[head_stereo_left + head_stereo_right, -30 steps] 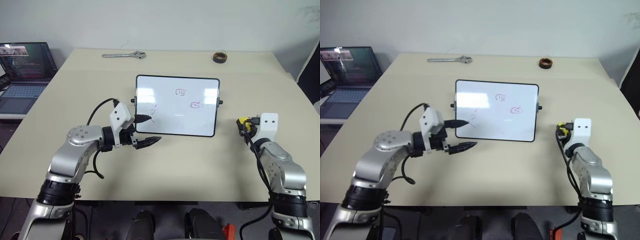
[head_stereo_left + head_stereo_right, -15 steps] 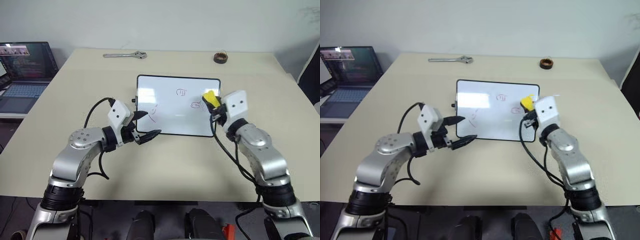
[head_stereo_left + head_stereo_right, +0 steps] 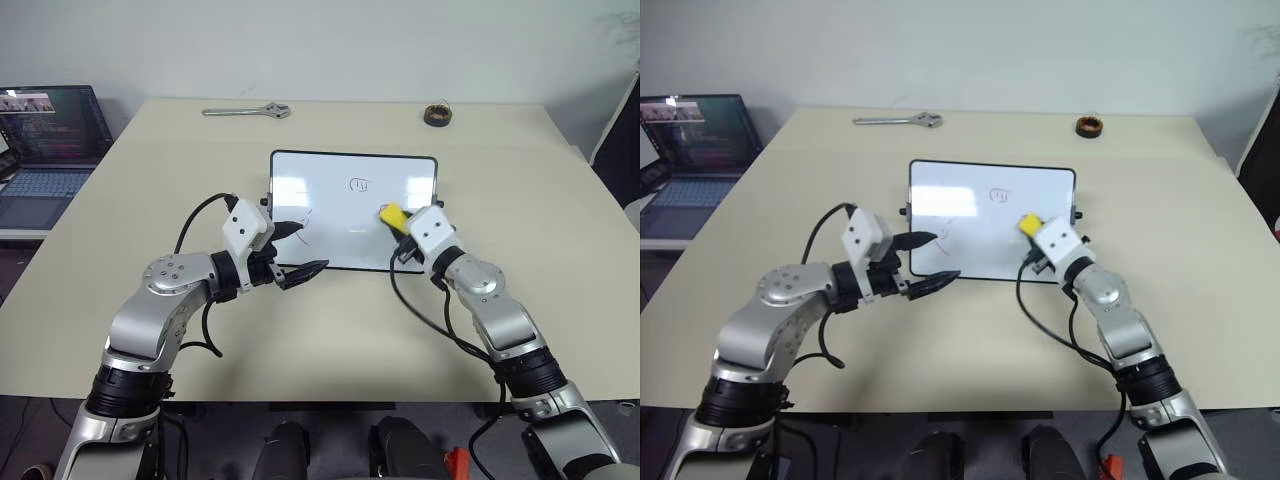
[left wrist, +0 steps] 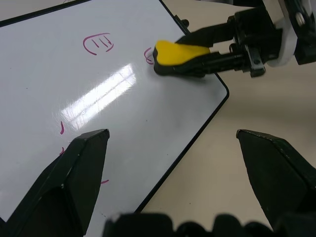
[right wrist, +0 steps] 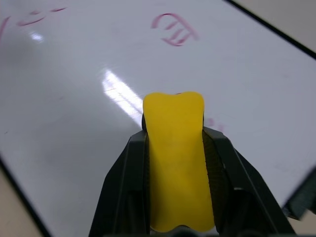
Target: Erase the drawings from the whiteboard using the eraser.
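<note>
One second on, the right hand (image 3: 397,220), clenched on the eraser (image 3: 391,213), has swung from 3 o'clock onto the whiteboard (image 3: 340,215), covering one pink drawing (image 4: 147,55); left hand (image 3: 292,251) stays open.

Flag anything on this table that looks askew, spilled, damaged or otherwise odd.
Nothing stands out. The whiteboard stands upright and roughly square to the table, unbroken. The right gripper holds the eraser on the board beside a pink drawing. The wrench and tape roll lie apart at the far edge.
</note>
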{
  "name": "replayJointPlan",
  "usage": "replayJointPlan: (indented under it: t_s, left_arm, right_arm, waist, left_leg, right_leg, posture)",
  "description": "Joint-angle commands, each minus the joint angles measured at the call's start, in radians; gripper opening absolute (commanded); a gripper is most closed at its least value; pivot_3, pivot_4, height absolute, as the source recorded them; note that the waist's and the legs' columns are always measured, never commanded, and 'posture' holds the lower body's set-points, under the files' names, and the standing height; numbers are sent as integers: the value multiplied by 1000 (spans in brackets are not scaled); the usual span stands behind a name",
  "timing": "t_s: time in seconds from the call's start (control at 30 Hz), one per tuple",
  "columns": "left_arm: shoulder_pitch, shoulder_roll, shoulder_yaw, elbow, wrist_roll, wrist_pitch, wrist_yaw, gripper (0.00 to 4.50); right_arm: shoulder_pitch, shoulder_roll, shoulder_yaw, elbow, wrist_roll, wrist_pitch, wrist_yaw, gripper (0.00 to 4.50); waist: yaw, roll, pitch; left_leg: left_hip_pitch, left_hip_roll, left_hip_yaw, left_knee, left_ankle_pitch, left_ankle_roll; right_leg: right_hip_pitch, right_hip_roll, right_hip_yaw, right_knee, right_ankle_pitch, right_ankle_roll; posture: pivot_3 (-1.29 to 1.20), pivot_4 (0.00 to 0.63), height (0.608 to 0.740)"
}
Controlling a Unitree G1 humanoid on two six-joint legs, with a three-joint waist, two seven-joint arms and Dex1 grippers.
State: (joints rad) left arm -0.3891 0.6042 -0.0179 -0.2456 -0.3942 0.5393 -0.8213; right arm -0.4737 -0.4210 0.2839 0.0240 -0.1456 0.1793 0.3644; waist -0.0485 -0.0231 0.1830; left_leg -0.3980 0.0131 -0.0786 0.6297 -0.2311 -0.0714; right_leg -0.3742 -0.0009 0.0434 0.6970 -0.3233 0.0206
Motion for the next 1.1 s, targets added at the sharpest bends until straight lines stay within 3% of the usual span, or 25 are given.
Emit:
replayJointPlan:
  t_s: [0.03, 0.2, 0.47, 0.73, 1.1]
  left_arm:
    - [-17, 4, 6, -48, -17, 4, -5, 4500]
    - [-8, 7, 8, -54, -17, 5, -8, 4500]
    - [2, 7, 9, -65, -17, 7, -6, 4500]
    - [4, 2, 4, -69, -19, 5, -10, 4500]
    - [-7, -9, -7, -84, -20, 21, -1, 4500]
  right_arm:
    - [-52, 20, -67, 32, -46, -5, -95, 1111]
    - [-108, 54, -118, 90, -34, 43, -127, 1110]
    - [-57, 6, 35, 6, -57, 65, 124, 1108]
    - [-118, 65, -61, 61, -119, 107, -75, 1107]
    - [-13, 21, -27, -39, -95, 244, 109, 1102]
  waist:
    - [0, 0, 0]
    - [1, 0, 0]
    - [-5, -1, 0]
    - [-2, -1, 0]
    - [2, -2, -1]
  left_leg:
    - [0, 0, 0, 0, 0, 0]
    - [0, 0, -1, 1, 0, 0]
    - [1, 0, 0, 0, 0, 0]
    - [1, 0, -1, 1, 1, -1]
    - [3, 0, -2, 1, 1, -1]
  right_leg:
    - [0, 0, 0, 0, 0, 0]
    - [0, 0, 0, 1, 0, 0]
    - [1, 0, 0, 1, 0, 0]
    - [1, 0, 0, 2, 1, -1]
    - [4, 0, -1, 1, 0, -1]
  posture:
    - [0, 150, 740]
    - [0, 150, 740]
    - [0, 150, 740]
    - [0, 150, 740]
    - [0, 150, 740]
